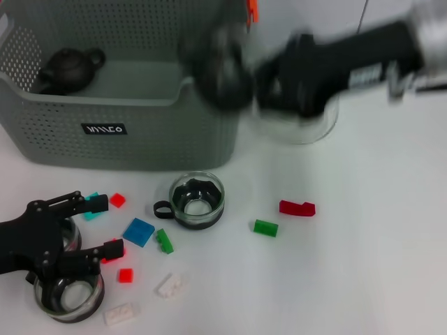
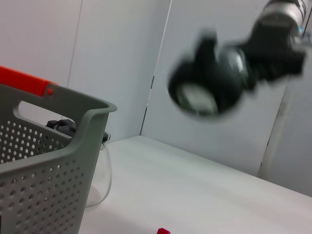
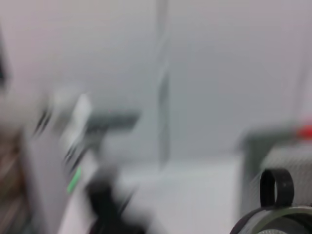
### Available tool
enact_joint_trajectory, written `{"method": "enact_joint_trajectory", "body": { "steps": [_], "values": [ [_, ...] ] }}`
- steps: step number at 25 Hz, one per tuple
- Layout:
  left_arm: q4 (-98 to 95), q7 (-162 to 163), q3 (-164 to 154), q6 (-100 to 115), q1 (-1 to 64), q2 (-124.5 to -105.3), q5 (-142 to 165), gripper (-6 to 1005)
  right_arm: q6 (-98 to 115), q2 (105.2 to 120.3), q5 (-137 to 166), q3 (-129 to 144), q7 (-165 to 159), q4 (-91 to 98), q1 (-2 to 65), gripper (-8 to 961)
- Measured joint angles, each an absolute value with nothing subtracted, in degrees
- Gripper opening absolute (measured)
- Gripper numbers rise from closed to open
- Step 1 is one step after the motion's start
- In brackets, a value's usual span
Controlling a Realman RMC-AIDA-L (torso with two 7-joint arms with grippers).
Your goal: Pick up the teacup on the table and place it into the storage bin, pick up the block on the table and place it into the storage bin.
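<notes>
The grey-green storage bin (image 1: 140,132) stands at the back left; it also shows in the left wrist view (image 2: 53,165). My right gripper (image 1: 255,80), blurred, is shut on a dark teacup (image 1: 218,73) and holds it in the air at the bin's right rim. The cup shows in the left wrist view (image 2: 204,90) and in the right wrist view (image 3: 273,214). A second teacup (image 1: 198,199) stands in front of the bin. My left gripper (image 1: 101,227) is open, low at the front left, above a third teacup (image 1: 68,296). Several small blocks lie about, among them a blue block (image 1: 138,232).
A dark teapot-like thing (image 1: 70,66) lies in the bin. A clear glass teapot (image 1: 311,125) stands right of the bin, behind my right arm. A green block (image 1: 265,227) and a red block (image 1: 297,207) lie at the middle right. The bin has an orange tab (image 1: 251,10).
</notes>
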State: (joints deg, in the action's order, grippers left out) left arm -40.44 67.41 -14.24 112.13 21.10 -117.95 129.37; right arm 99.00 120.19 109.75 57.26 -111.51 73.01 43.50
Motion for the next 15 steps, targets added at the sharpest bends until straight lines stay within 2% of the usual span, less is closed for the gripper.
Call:
{"method": "enact_joint_trajectory", "body": {
  "steps": [5, 10, 12, 15],
  "values": [
    [-40.05, 67.61, -13.93, 112.06, 21.61, -117.95, 129.36, 874, 82.31, 120.07, 100.55, 55.37, -112.21, 69.81, 44.14, 58],
    [-39.46, 67.89, -13.9, 112.06, 22.76, -117.96, 129.31, 874, 66.86, 118.03, 109.89, 58.14, -121.42, 58.02, 57.26, 57],
    [-38.87, 67.9, -13.89, 112.04, 23.08, -117.95, 129.3, 874, 61.83, 117.92, 116.74, 58.52, -125.18, 53.61, 62.86, 57],
    [-38.53, 67.91, -13.88, 112.06, 23.26, -117.95, 129.29, 874, 55.54, 118.71, 127.25, 58.54, -128.91, 46.38, 70.6, 58]
  ]
}}
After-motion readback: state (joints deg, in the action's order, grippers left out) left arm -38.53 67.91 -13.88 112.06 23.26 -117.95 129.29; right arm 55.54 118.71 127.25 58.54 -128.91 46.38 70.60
